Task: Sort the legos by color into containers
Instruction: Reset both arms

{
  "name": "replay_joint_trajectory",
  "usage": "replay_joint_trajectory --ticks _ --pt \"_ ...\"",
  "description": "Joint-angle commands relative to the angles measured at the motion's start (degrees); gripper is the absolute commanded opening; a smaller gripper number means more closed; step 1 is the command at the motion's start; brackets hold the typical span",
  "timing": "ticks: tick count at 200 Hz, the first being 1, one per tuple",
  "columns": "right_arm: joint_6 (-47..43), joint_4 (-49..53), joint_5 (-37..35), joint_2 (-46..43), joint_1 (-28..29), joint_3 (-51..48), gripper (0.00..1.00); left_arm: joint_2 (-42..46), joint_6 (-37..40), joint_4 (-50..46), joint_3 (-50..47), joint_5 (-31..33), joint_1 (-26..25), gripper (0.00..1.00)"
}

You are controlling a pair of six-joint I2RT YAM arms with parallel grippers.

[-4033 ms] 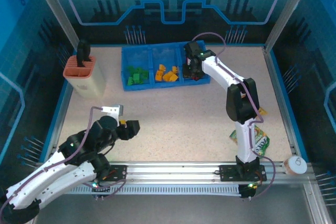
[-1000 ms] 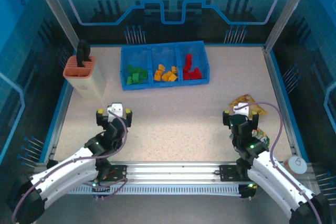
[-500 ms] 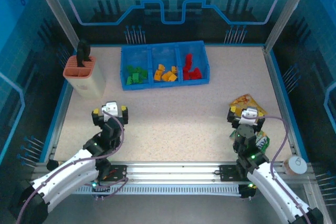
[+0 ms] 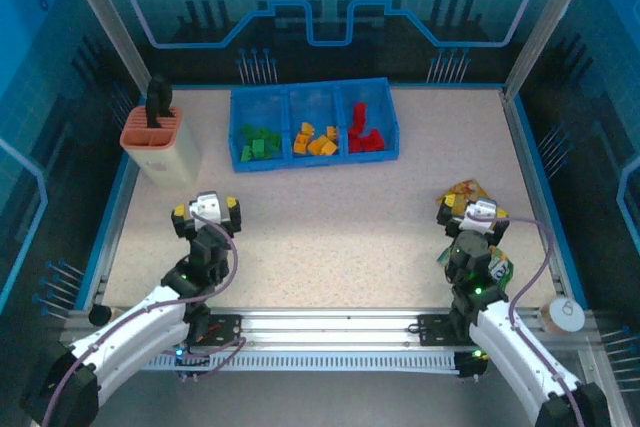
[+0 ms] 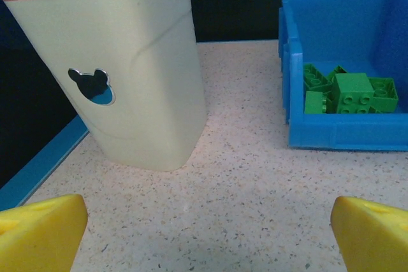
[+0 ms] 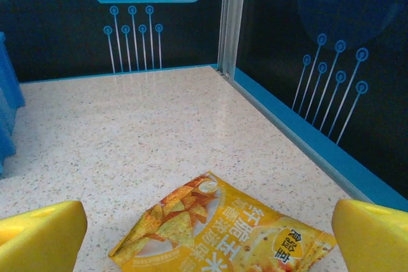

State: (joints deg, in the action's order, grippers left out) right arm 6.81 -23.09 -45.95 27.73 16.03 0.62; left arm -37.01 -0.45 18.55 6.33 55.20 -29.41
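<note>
Legos (image 4: 315,140) color-grouped in tray compartments (image 4: 310,86)

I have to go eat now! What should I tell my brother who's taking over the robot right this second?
Left gripper: open, empty, near its base, facing the beige holder.
Right gripper: open, empty, near its base, with a snack bag lying just ahead.
Blue tray at the far side: green legos in the left compartment, orange legos in the middle, red legos on the right.
Done: every brick I can see is sorted by color.
Left: seemingly nothing; just check for strays.
</note>
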Motion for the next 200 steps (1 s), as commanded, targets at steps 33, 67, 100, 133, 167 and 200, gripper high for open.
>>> replay_joint_trajectory --ticks 33,67,100,133,167,200 --pt "1.5 -16.9 4.5 11.1 -2.6 -1.9 1.00 -3.3 1.7 8.2 -1.0 -2.7 2.7 0.99" --pt "1.5 -21.9 5.6 17.4 -3.3 -1.3 1.00 -7.1 2.4 12.9 -1.0 -4.2 4.3 0.99" --pt "0.7 -27.1 6.7 23.9 -3.5 0.0 1.00 -10.8 2.8 16.3 -0.6 -5.8 5.6 0.99" --pt "-0.6 -34.5 8.0 31.2 -3.6 0.7 1.00 -13.8 3.2 19.5 -0.4 -6.5 6.5 0.99" --pt "-1.4 -41.6 8.8 36.3 -3.5 0.4 1.00 -16.4 3.2 21.9 0.0 -7.8 7.9 0.99" --pt "-1.0 -45.7 8.1 39.4 -3.8 0.0 1.00 -18.5 3.5 24.5 0.1 -9.1 8.9 0.99"
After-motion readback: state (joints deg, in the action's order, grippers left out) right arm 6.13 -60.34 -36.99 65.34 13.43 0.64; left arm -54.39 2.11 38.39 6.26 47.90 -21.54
